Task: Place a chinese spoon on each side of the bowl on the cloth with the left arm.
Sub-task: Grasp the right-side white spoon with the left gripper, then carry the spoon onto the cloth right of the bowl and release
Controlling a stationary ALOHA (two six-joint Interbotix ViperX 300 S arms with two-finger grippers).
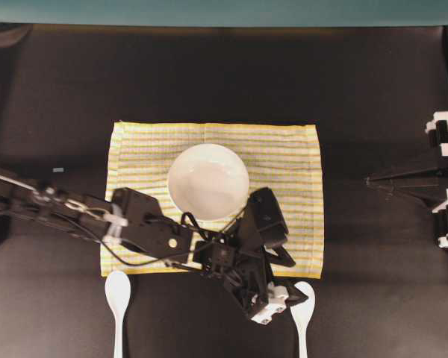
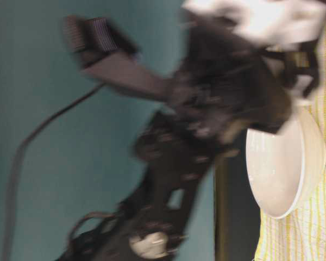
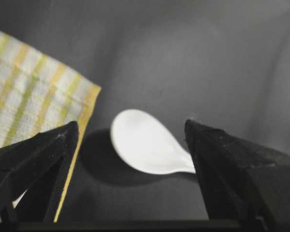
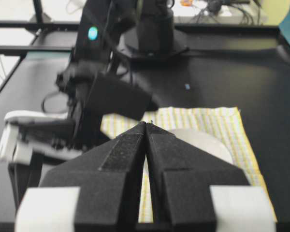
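The white bowl [image 1: 207, 181] sits in the middle of the yellow striped cloth [image 1: 291, 153]. Two white chinese spoons lie on the black table just in front of the cloth: one [image 1: 118, 289] off its left corner, one [image 1: 305, 300] off its right corner. My left arm reaches across the cloth's front edge, and its gripper [image 1: 293, 282] hangs open over the right spoon. In the left wrist view that spoon's scoop [image 3: 145, 145] lies between the wide-apart fingers, untouched, beside the cloth's corner [image 3: 34, 96]. My right gripper [image 1: 370, 180] is shut and empty at the table's right side.
The table-level view has the bowl [image 2: 285, 168] on the cloth [image 2: 315, 228] with the blurred left arm [image 2: 206, 109] in front. The right wrist view looks past the shut right gripper [image 4: 146, 125] at the cloth [image 4: 208, 121]. Bare black table surrounds the cloth.
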